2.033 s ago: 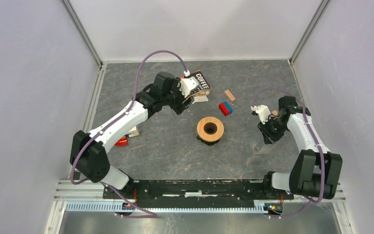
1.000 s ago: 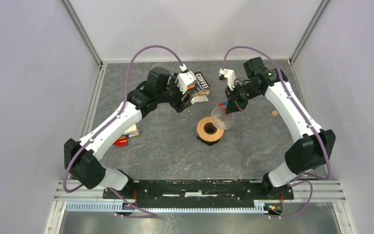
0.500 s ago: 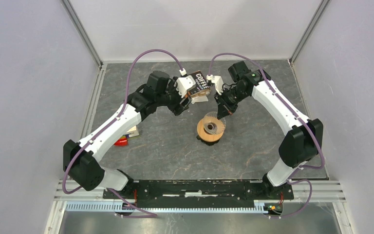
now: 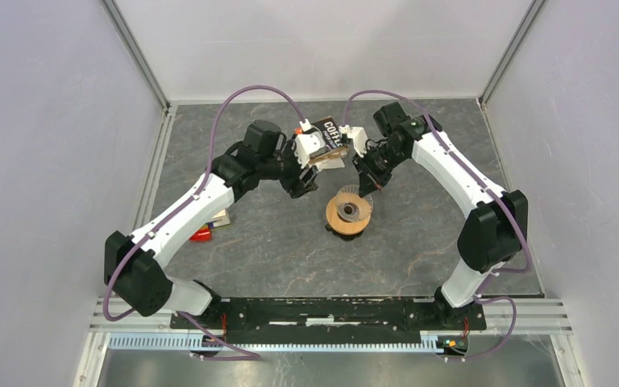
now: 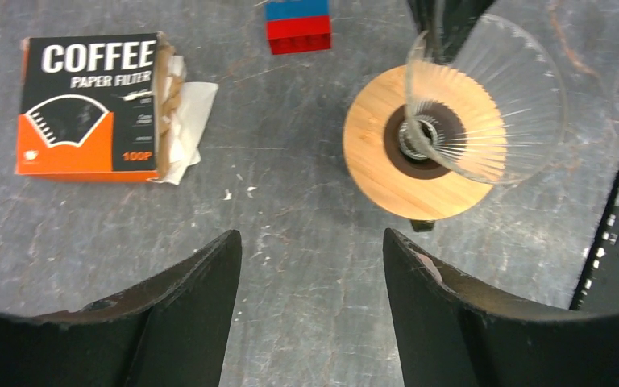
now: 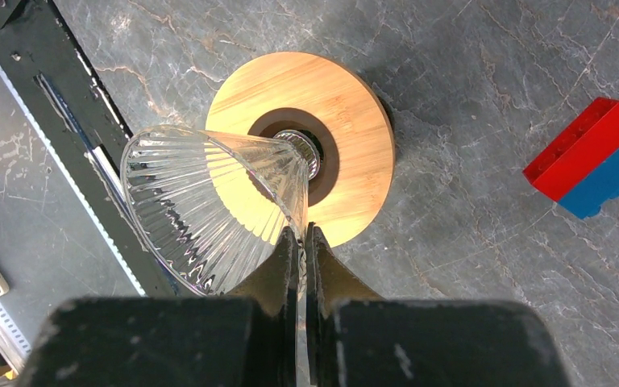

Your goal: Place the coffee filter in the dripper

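The coffee filter (image 5: 189, 113) is lying as white paper poking out of the open end of the orange-and-black "COFFEE PAPER FILTER" packet (image 5: 89, 105), in the upper left of the left wrist view, flat on the grey desk (image 5: 89, 234). The dripper (image 5: 375, 173) is standing to the right of it, well apart, its round wooden top and dark centre hole facing up. The right claw (image 6: 299, 235) is pinching shut on the rim of a clear ribbed glass cone (image 6: 201, 201), which is leaning over with its narrow end at the dripper's centre hole. The left claw (image 5: 310, 242) is hovering wide open over bare desk between packet and dripper, holding nothing. A red-and-blue brick (image 6: 587, 157) is lying near the dripper.
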`<state>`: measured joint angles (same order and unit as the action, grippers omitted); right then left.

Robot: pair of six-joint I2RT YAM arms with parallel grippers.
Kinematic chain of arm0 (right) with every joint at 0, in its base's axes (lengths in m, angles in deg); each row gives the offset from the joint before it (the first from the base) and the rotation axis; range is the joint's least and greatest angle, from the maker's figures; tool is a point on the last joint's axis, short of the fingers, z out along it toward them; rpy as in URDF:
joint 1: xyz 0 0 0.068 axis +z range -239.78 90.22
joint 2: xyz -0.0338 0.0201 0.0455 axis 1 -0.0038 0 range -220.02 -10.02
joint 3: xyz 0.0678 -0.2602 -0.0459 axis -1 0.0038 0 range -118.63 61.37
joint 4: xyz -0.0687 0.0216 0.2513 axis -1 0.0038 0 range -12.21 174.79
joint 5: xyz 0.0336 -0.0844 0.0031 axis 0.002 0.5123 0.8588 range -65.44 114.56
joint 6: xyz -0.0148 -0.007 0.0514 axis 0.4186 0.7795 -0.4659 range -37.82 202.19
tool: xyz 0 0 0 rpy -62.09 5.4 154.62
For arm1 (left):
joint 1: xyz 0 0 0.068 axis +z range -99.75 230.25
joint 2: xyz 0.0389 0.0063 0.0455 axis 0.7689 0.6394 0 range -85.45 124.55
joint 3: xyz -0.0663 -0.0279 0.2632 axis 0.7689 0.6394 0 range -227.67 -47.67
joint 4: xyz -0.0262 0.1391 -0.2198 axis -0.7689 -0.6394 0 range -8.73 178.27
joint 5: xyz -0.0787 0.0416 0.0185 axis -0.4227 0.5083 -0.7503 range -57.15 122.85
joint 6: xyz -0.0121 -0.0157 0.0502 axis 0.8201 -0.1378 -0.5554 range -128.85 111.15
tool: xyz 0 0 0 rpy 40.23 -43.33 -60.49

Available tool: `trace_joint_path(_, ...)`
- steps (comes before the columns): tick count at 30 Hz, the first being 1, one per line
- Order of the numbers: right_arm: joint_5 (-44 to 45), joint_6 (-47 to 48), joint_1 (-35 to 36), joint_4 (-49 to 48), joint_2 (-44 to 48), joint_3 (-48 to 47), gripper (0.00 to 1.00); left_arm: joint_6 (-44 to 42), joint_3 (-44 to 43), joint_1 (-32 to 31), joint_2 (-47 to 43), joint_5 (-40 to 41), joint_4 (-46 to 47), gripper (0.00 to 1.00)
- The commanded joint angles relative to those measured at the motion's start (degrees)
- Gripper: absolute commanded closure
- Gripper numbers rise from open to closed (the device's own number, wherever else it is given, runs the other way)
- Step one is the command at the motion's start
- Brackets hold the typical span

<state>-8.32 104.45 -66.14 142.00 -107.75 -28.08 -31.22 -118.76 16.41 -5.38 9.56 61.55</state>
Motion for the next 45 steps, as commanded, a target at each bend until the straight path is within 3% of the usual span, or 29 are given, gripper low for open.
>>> trace_joint_path(1, 0.4, -1.2, 0.3, -0.9, -0.9, -1.6, 1.0, -0.7, 0.6, -0.2, -2.3, -8.7, 0.6, 0.29)
trace_joint_path(9, 1.1, -1.3, 1.1, -1.1, -2.2, -1.6, 1.0, -6.9, -2.2, -3.6, -0.8, -9.2, -4.6, 0.31)
trace_joint_path(16, 2.0, -1.4, 1.4, -1.4, -3.0, -2.5, 1.0, 11.9, -3.2, -4.2, 2.4, -7.2, 1.4, 0.35)
trace_joint_path(19, 2.1, -1.7, 1.4, -1.5, -3.3, -2.7, 1.0, 19.2, -3.9, -4.2, 3.6, -5.1, 2.3, 0.41)
trace_joint_path(26, 2.5, -2.1, 1.5, -1.9, -4.1, -3.1, 1.0, 28.8, -5.7, -5.0, 6.6, -3.7, -1.8, 0.51)
trace_joint_path(32, 2.4, -2.0, 1.6, -1.8, -5.0, -3.9, 1.0, 29.9, -6.7, -6.4, 9.6, -3.3, -3.5, 0.62)
trace_joint_path(45, 2.2, -1.8, 1.5, -1.5, -5.1, -4.1, 1.0, 29.6, -8.6, -7.0, 12.9, -3.0, -4.2, 0.73)
